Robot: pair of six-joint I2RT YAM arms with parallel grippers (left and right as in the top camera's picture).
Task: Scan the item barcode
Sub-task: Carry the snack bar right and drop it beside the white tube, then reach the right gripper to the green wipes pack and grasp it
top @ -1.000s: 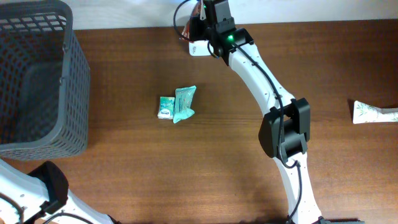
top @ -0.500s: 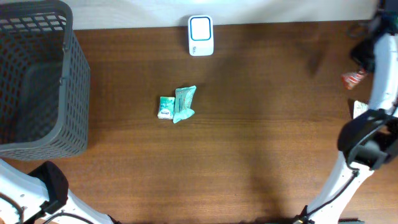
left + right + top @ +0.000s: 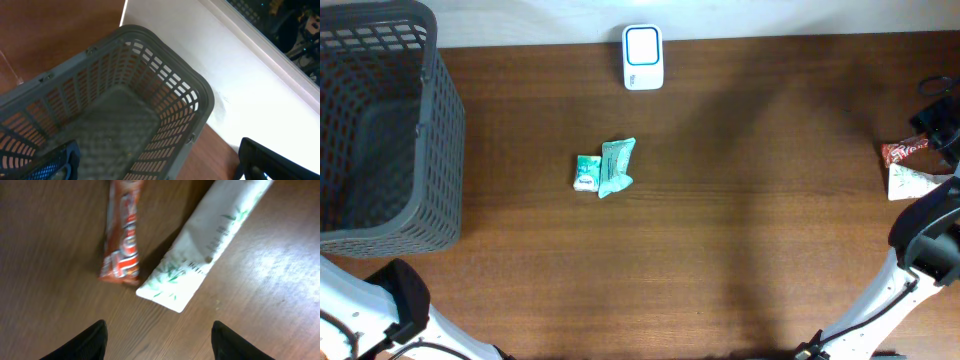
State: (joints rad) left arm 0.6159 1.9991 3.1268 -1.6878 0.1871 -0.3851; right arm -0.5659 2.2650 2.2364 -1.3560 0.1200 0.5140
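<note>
The red snack packet (image 3: 122,232) lies flat on the table next to a white packet with green leaf print (image 3: 210,245). My right gripper (image 3: 157,330) hovers just above them, open, with nothing between its fingers. In the overhead view the red packet (image 3: 905,152) and the white packet (image 3: 912,182) sit at the table's right edge, and the white barcode scanner (image 3: 643,57) stands at the back centre. No barcode shows on either packet. My left gripper (image 3: 155,162) hangs open over the grey basket (image 3: 150,115).
Two teal packets (image 3: 605,168) lie together in the middle of the table. The grey mesh basket (image 3: 380,130) fills the left side. My left arm's base (image 3: 390,300) sits at the front left corner, and my right arm (image 3: 930,240) runs along the right edge.
My right arm swung from the scanner to the table's right edge with the red packet, then opened. The packet now lies on the table beside the white one.
</note>
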